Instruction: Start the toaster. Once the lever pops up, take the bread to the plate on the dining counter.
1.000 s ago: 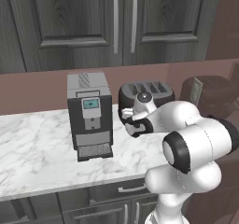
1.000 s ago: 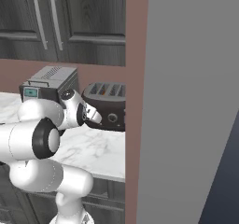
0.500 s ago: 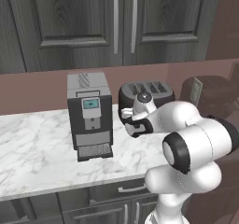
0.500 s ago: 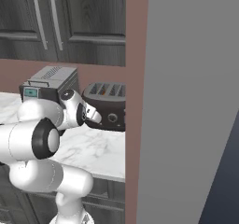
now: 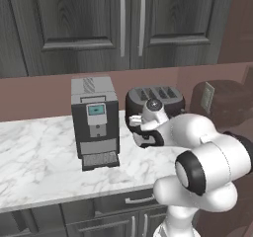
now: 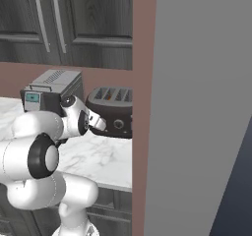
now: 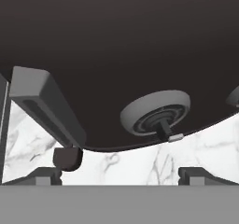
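Your two-finger gripper (image 7: 121, 171) has held close at the front of the dark rounded toaster (image 5: 154, 101) for the last second — fingers wide apart, clamped on nothing; the toaster sits right of the boxy grey coffee machine (image 5: 95, 122) on the marble worktop (image 5: 39, 157); the lever is already pressed down.

Behind the arm's working end, dark wood-grain wall cabinets (image 5: 123, 23) with vertical bar handles (image 5: 122, 17) span the upper wall. Below them runs a reddish-brown backsplash (image 5: 44, 95). Beneath the working end lies a white, grey-veined marble worktop (image 5: 39, 162), with dark base cabinets (image 5: 118, 214) under its front edge. To the right, a reddish-brown wall end (image 6: 141, 107) adjoins a large plain grey panel (image 6: 202, 107). Lighting is even and diffuse.
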